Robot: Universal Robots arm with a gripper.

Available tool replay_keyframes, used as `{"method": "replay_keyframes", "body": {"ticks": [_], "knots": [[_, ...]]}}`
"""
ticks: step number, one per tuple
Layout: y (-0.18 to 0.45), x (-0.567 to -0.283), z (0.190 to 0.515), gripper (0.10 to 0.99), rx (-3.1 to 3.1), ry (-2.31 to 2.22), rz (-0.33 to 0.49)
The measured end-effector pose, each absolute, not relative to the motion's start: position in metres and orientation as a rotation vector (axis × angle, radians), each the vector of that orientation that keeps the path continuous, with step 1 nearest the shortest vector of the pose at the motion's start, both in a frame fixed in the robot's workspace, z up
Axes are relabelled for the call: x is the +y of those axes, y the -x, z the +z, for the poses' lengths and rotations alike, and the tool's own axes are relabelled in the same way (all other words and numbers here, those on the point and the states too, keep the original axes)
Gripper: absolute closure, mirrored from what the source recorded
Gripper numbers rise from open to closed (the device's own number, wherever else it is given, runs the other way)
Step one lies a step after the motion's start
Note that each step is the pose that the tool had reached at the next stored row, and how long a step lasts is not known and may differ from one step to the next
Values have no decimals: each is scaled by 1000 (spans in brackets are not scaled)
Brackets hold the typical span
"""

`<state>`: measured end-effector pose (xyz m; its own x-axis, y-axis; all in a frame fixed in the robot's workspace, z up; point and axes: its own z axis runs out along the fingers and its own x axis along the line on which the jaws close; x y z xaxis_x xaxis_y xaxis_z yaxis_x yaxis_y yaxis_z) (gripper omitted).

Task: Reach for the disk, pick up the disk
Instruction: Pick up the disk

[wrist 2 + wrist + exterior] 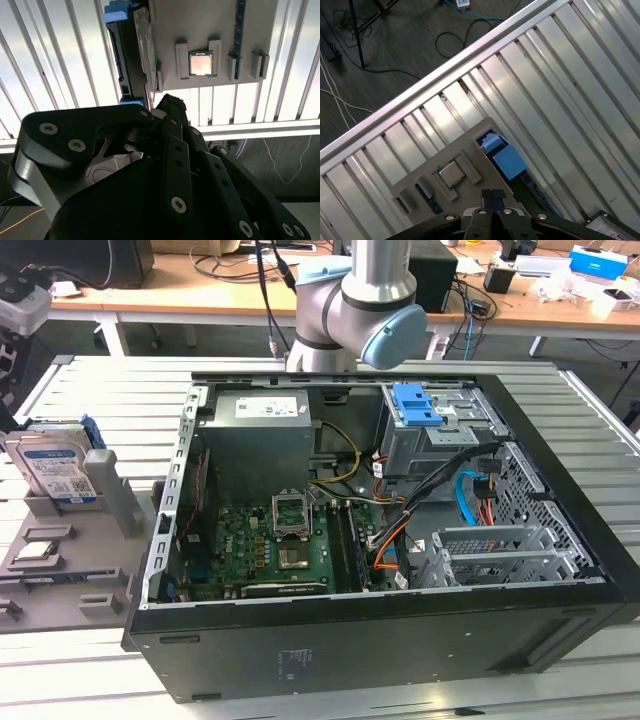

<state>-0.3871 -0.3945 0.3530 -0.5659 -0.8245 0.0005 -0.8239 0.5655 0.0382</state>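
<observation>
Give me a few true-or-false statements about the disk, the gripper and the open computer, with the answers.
1. The disk stands on edge in a grey holder. True.
2. The gripper is gripping the disk. False: it is shut on nothing and is apart from the disk.
3. The computer case lies open, with its circuit board showing. True.
4. The disk is mounted inside the case. False: it is outside it, at the exterior view's left.
5. A small square chip lies in the holder. True.
</observation>
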Motion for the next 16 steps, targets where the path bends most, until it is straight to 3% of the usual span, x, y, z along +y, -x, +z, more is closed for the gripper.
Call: {"method": "replay_keyframes", "body": {"ticks": [16], "knots": [[387, -394, 353, 980, -2567, -1772, -49]]}}
